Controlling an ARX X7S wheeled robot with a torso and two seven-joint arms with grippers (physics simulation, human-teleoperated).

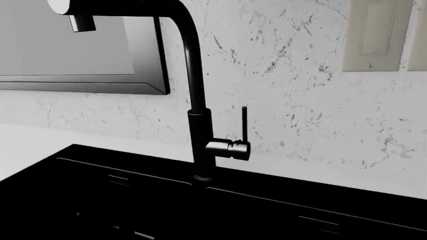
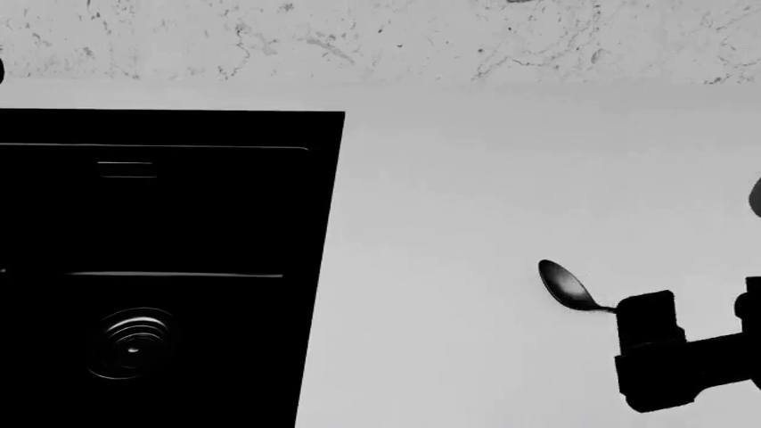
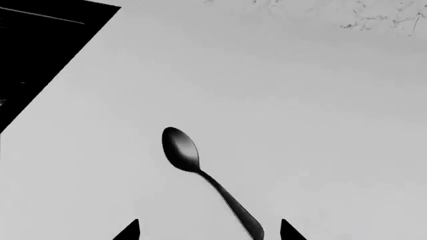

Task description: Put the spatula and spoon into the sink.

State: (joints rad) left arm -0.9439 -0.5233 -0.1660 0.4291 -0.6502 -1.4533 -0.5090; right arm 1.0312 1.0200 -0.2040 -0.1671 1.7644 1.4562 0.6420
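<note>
Spoon [image 3: 200,175] flat on counter [image 3: 320,100] | right hand [image 3: 208,231] spread over handle | sink [image 2: 167,223]

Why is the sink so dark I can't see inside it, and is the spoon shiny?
Head view: the sink renders almost pure black, only thin edge lines and the ringed drain catching light. Left wrist view: the tap is black too, with faint highlights. Right wrist view: the spoon is sharp, with a soft bright patch on its bowl.

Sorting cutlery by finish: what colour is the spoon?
Dark grey with a glossy sheen on the bowl; the spoon shows best in the right wrist view.
</note>
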